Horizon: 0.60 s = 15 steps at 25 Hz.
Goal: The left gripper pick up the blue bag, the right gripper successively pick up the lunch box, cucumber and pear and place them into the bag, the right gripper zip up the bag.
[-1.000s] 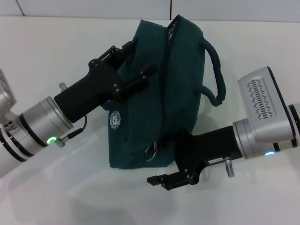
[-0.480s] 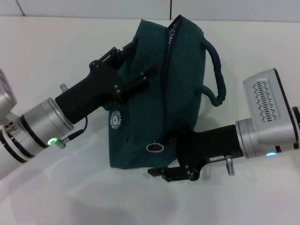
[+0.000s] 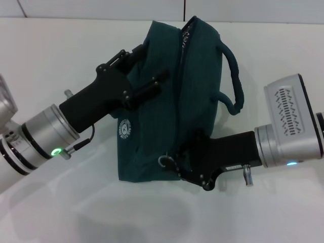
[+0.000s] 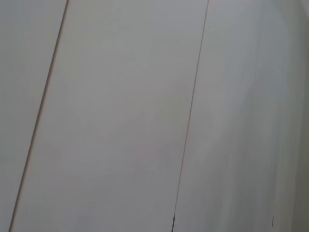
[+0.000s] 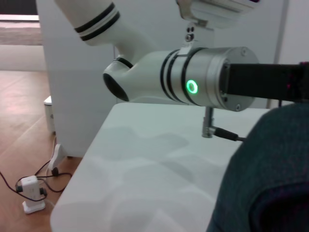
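Upright, dark teal bag (image 3: 195,91), left claw (image 3: 144,68) open at it, right claw (image 3: 177,164) closing on its ring.

A white tabletop (image 3: 152,212) carries the scene. Past its edge, the right wrist view shows a wooden floor (image 5: 19,125), where a small white adapter (image 5: 31,188) lies with black cables (image 5: 53,171) trailing.
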Available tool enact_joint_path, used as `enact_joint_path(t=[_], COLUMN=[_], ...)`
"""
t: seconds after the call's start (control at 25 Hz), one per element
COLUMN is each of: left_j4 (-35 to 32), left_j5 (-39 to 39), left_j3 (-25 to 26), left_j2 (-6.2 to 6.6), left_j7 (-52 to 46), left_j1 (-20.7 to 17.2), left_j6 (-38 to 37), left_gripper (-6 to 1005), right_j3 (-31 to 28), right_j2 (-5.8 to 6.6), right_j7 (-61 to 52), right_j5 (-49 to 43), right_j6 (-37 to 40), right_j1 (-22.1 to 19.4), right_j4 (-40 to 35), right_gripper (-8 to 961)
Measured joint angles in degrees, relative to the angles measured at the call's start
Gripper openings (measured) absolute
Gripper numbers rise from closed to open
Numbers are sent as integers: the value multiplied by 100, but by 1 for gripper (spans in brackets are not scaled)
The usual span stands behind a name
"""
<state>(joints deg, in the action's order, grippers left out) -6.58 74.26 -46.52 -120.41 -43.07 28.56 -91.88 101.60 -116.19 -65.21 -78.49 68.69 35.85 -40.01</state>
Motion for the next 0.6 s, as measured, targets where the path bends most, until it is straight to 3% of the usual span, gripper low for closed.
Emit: enact_joint_path(t=[0.08,0.2,0.4,0.6], left_j4=[0,-1,2,6], left_j5=[-4,-41,-202,-390], left_j3=[20,39,41,47], left_j2=[0,2,16,21], left_j7=[0,0,-41,-51], left_j1=[-13,-46,-139,-344], left_j6=[-56,-198,-306,-562], left_gripper=[814,814,813,813], right_j3=[2,-3,-27,-120], right_j2=[0,5,22,25], right_j7=[75,247,468,763], right_j5=[1,17,78,80], right_j6=[43,127,144,192], right_j1=[0,0,-23,-46], right_j4=[-10,-20,-39,-66], right_gripper=[295,98,19,19])
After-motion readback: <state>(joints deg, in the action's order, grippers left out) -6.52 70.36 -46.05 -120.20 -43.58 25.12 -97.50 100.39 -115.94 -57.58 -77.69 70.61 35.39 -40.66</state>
